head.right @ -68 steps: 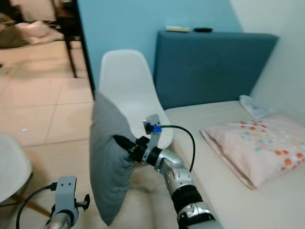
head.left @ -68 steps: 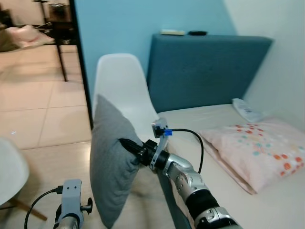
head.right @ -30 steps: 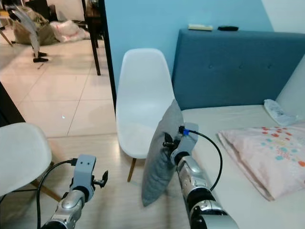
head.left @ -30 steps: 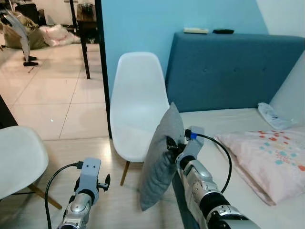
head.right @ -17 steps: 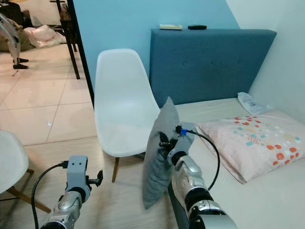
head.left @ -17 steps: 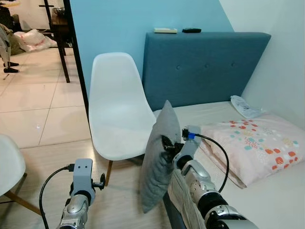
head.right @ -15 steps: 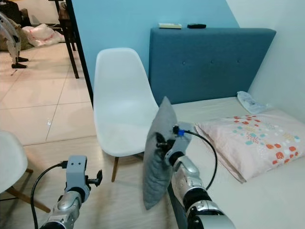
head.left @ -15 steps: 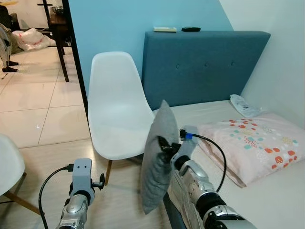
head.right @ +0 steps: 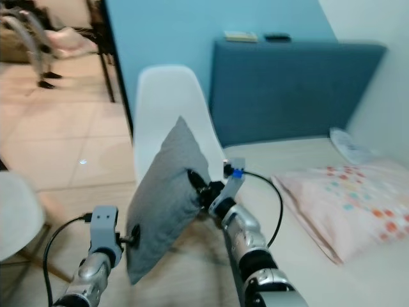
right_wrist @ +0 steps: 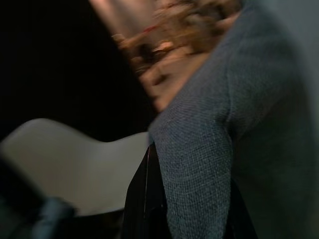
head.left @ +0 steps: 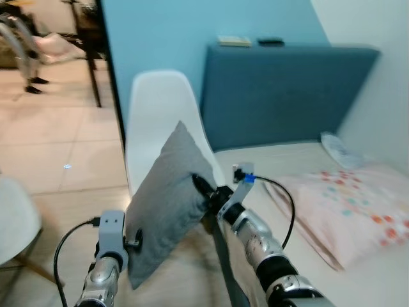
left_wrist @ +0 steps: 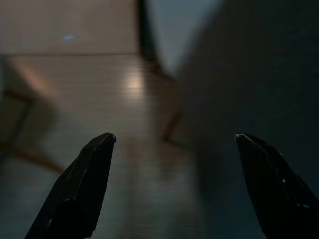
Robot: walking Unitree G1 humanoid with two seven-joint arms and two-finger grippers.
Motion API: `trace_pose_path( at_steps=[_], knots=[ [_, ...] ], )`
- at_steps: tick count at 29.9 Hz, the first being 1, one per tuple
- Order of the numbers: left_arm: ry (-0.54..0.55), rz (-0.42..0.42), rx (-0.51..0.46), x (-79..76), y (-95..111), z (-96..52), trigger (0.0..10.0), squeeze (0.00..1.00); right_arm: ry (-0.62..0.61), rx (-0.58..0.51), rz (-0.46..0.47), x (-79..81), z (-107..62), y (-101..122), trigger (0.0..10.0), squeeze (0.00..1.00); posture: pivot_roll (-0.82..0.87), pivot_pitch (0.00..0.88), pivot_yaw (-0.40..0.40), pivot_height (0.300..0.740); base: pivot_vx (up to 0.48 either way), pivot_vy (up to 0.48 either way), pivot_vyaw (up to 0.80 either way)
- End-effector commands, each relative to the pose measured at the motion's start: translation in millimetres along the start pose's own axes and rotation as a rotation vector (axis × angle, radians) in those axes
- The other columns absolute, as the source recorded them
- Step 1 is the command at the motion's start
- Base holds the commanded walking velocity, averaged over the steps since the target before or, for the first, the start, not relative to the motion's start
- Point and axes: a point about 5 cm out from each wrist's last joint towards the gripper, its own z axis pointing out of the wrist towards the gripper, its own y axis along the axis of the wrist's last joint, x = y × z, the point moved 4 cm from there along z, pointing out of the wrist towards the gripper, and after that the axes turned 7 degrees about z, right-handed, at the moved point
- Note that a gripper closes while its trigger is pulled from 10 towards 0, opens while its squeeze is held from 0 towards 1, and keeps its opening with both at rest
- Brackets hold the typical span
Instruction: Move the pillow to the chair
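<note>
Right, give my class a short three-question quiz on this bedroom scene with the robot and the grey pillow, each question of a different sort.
1. True or false: the right pincer is shut on the grey pillow.
2. Multiple choice: the white chair stands A) on the bed, B) behind the held pillow, beside the blue headboard, C) on the patterned pillow.
3. Fill in: the left pincer has its fingers ____ and holds nothing.

Key: 1 true; 2 B; 3 open.
</note>
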Motion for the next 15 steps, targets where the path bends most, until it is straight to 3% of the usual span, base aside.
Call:
trace_pose_path(
  at_steps=[1, 3, 15],
  knots=[
    [-0.003, -0.01, -0.01, -1.6, 1.7, 0.2, 10.0, 0.0, 0.077, -0.055, -0.011, 12.6, 6.8, 16.5, 10.0, 0.0, 0.13, 0.0, -0.076, 0.74, 0.36, 0.0, 0.77],
    [-0.004, -0.01, -0.011, -1.6, 1.9, 0.2, 10.0, 0.0, 0.085, -0.051, -0.014, 13.7, 7.1, 16.4, 10.0, 0.0, 0.13, 0.0, -0.077, 0.74, 0.36, 0.0, 0.77],
    [-0.012, -0.009, -0.014, -2.9, 3.1, 0.8, 10.0, 0.0, -0.013, -0.077, -0.022, 2.4, 8.8, 25.8, 10.0, 0.0, 0.14, 0.0, -0.074, 0.74, 0.362, 0.0, 0.0]
  ],
)
